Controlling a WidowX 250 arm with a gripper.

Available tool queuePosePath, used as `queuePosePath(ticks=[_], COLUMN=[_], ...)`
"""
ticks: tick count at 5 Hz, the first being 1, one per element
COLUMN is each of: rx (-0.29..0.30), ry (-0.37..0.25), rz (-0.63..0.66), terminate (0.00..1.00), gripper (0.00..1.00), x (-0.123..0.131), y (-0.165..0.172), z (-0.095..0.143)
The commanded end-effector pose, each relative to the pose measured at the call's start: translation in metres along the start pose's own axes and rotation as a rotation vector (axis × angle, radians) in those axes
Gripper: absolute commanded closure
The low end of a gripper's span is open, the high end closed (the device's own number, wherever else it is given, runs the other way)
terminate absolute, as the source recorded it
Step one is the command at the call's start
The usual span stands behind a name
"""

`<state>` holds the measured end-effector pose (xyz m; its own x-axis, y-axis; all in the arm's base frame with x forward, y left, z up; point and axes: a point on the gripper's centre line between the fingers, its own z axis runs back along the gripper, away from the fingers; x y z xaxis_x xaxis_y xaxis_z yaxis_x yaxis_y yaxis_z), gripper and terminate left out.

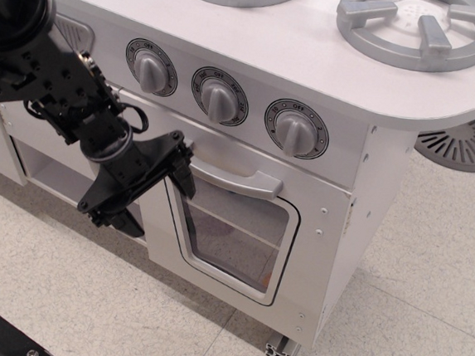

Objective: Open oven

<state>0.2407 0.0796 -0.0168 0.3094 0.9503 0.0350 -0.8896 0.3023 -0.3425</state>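
Floor (bare) beside gripper, oven

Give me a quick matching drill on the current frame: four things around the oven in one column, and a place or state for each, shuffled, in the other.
Things:
1. oven door
2. bar handle
3. claw
4. knobs

Places or states:
A. in a row above the handle
B. closed, clear window showing
C. open, at the handle's left end
D. horizontal, across the top of the door

Pairs: 1-B, 2-D, 3-C, 4-A
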Motion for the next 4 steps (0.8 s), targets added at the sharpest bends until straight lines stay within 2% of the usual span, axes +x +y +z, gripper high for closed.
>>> queuePosePath(ticks=[1,2,3,4], rx=[-0.144,-0.197,-0.213,-0.203], ry=[-0.02,-0.012,-0.003,-0.021], rz=[0.071,0.105,0.125,0.125], terminate=[0.0,0.0,0.0,0.0], gripper=[0.0,0.0,0.0,0.0], x=[0.008,0.008,0.005,0.005], y=[-0.017,-0.023,-0.028,-0.032], z=[0.004,0.003,-0.007,-0.019])
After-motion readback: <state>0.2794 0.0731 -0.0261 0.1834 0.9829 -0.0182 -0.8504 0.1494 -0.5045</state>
